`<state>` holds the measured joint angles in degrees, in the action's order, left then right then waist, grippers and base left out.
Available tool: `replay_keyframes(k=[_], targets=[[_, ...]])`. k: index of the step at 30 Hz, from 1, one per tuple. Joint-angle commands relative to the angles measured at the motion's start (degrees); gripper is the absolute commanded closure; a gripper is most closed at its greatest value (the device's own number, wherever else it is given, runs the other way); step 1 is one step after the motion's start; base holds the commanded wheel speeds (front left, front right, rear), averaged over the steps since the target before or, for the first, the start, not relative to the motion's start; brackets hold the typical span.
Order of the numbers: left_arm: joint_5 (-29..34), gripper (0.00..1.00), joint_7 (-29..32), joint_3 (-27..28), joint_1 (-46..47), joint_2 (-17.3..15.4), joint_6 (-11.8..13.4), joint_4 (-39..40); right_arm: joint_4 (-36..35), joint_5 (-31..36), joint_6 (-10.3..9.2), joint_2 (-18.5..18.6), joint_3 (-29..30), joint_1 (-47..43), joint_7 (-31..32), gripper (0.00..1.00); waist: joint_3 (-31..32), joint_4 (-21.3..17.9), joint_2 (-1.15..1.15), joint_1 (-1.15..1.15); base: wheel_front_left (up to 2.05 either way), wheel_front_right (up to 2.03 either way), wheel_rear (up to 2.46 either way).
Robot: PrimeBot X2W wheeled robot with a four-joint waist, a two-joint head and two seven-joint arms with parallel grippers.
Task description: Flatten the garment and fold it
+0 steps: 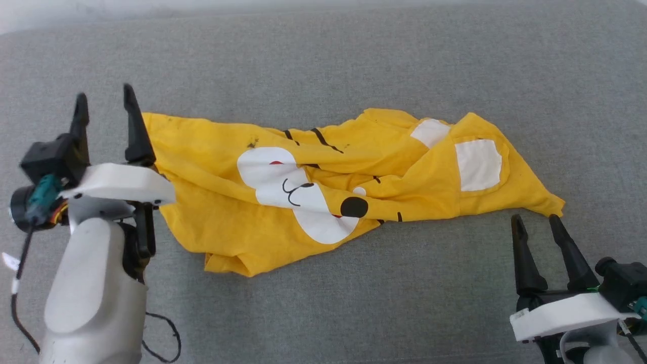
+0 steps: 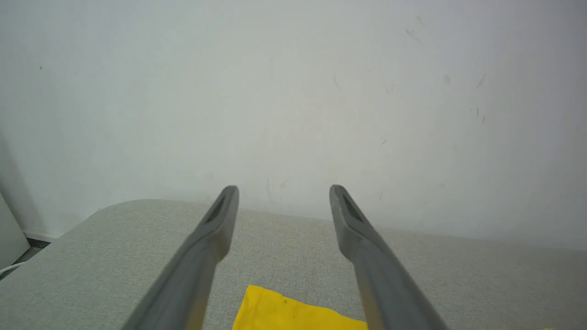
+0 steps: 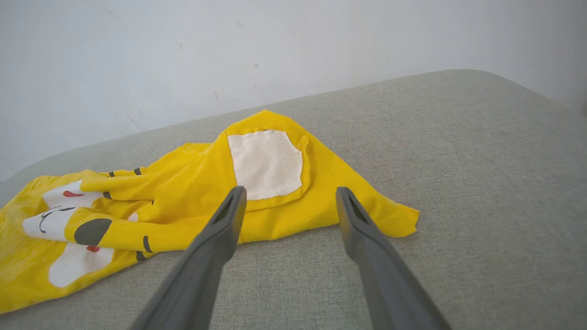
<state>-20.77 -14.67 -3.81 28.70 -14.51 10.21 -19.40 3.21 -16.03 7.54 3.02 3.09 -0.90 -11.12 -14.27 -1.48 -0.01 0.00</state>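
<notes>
The yellow T-shirt (image 1: 202,151) (image 2: 284,311) (image 3: 183,183) lies crumpled lengthwise on the grey cloth-covered surface (image 1: 323,313). Its printed animal face, white muzzle (image 1: 273,182) and black nose, is creased across the middle, and a white patch (image 1: 477,164) (image 3: 266,162) sits toward its right end. The left end effector (image 1: 104,96) (image 2: 284,190) is released, its fingers spread and holding nothing, at the shirt's left edge. The right end effector (image 1: 536,221) (image 3: 291,191) is also released and holds nothing, its tips just beside the shirt's right corner.
</notes>
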Motion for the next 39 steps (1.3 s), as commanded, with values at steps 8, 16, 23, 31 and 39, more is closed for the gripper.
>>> replay_keyframes(k=[8, 16, 23, 31, 39], targets=[[2.3, 0.00, -0.3, 2.2, -13.9, 4.8, -3.5, 21.2, -0.1, -0.1, -0.05, -0.1, 0.3, -0.1, -0.2, 0.00, 0.1, 1.1, 0.01, 0.00, 0.00, 0.00, 0.00], [5.8, 0.00, -0.3, 0.7, -26.8, 9.4, -7.2, 30.3, 0.1, -0.3, -0.05, -0.1, 0.0, 0.1, -0.2, 0.00, 0.5, 1.2, 0.01, 0.00, 0.00, 0.00, 0.00], [8.2, 0.00, -0.3, -1.1, -30.3, 10.7, -9.7, 29.8, -0.9, -0.1, -0.05, -0.1, 0.0, 0.9, 1.0, 0.00, 0.7, 2.5, 0.01, 0.00, 0.00, 0.00, 0.00], [10.0, 0.00, -0.3, -1.3, -28.9, 11.2, -10.8, 29.1, -3.9, 0.9, -0.05, -0.1, -2.1, 9.5, 9.6, 0.00, 0.0, 3.8, 0.01, 0.00, 0.00, 0.00, 0.00], [10.7, 0.00, -0.3, -2.3, -27.7, 11.4, -11.6, 28.9, -2.6, 4.0, -0.05, 0.9, -5.0, 24.8, 27.7, 0.00, -2.0, 5.2, 0.01, 0.00, 0.00, 0.00, 0.00]])
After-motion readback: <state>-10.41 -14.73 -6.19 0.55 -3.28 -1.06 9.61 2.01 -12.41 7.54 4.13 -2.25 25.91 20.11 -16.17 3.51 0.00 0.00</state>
